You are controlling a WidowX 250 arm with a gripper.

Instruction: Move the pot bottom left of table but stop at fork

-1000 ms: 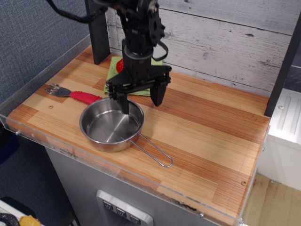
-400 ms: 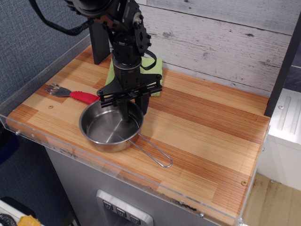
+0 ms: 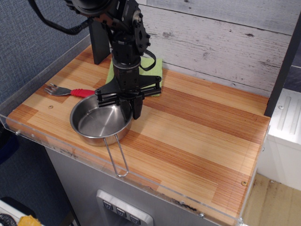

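The shiny steel pot (image 3: pixel 99 123) sits on the striped wood table (image 3: pixel 197 136) near its front left. Its wire-loop handle (image 3: pixel 116 157) points toward the front edge. The fork (image 3: pixel 70 91), with silver tines and a red handle, lies just behind the pot's left rim, very close to or touching it. My black gripper (image 3: pixel 130 111) hangs straight down and is shut on the pot's back right rim, one finger inside the bowl and one outside.
A green cloth (image 3: pixel 151 67) lies behind the gripper, mostly hidden by the arm. A dark post (image 3: pixel 99 42) stands at the back left. A clear acrylic rim (image 3: pixel 47 141) runs along the table's front and right edges.
The gripper has closed on the pot's rim and dragged the pot left. The pot turned, so its handle swung from pointing right-front to pointing at the front edge.
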